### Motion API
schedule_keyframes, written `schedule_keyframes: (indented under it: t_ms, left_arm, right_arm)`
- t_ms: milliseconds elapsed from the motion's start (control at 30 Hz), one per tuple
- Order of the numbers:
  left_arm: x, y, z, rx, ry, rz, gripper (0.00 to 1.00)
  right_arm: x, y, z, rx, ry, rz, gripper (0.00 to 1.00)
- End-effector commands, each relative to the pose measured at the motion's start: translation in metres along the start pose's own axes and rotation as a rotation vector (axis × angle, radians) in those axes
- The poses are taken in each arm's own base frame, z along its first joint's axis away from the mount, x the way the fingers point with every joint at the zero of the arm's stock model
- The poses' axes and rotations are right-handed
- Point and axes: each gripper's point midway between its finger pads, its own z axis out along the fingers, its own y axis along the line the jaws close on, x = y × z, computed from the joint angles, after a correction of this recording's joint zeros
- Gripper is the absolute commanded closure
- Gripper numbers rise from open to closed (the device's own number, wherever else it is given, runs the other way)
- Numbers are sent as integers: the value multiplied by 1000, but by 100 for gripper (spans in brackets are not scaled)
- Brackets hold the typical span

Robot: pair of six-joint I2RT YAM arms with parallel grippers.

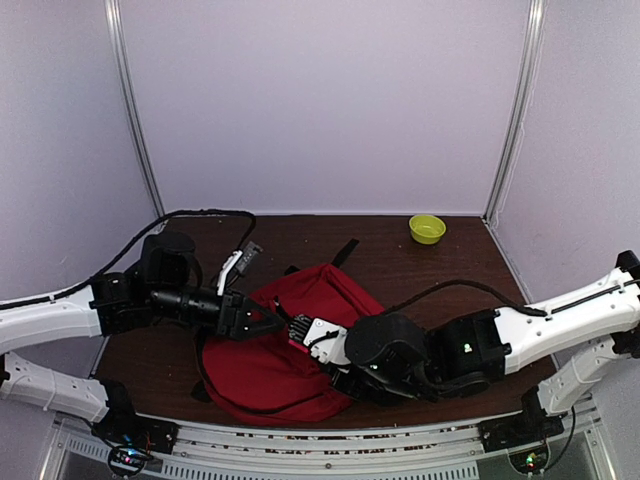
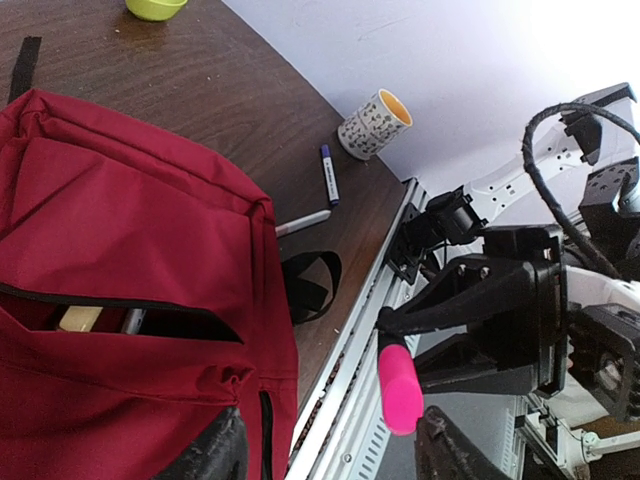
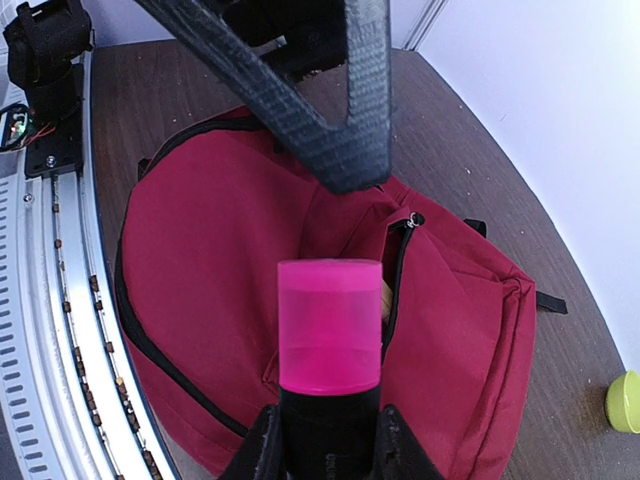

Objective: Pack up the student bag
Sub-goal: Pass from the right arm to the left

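dark-red fabric fills the middle of the desk [image 1: 400,270] – the student bag [image 1: 262,372] lies flat there between my two arms, its zip pocket gaping. through the slit i make out a pale, wood-coloured piece [image 2: 80,318] and something grey beside it, so i'd judge the packing is partly done.

my right hand [image 3: 330,445] is clamped on a pink-capped marker [image 3: 330,325], held cap-forward just above the bag near the pocket mouth; that one isn't in yet. my left hand [image 2: 330,455] hovers above the bag beside the marker with its jaws apart and nothing gripped that i can see.

left to go, by my reckoning: the marker, plus a blue pen [image 2: 328,175] and a grey pen [image 2: 302,222] lying on the desk beside the bag. a patterned cup [image 2: 374,122] and a green bowl [image 1: 427,228] stand further off – whether they belong in the bag i can't say.

the pocket's depths are dark, and from overhead my right arm hides the cup and pens.
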Motion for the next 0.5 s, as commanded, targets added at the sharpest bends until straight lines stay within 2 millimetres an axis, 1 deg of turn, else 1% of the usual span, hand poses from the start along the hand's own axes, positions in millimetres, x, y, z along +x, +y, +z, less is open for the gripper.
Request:
schedule_keyframes:
  t_ms: [0,67,300,367,467]
  left_arm:
    - [-5,-10,8,51,-15,14,42]
    - [-5,-12,11,59,-12,13,43]
    - [-2,-27,19,129,3,32,43]
    - [0,-32,20,143,10,43,47]
    - [3,-31,23,140,25,42,54]
  right_arm:
    - [-15,0,-1,25,-28,-6,100]
    - [-15,1,1,24,-23,-11,100]
    - [-15,3,4,31,-17,-9,100]
    - [-16,3,4,36,-20,-7,100]
    - [-16,0,5,55,-15,-10,100]
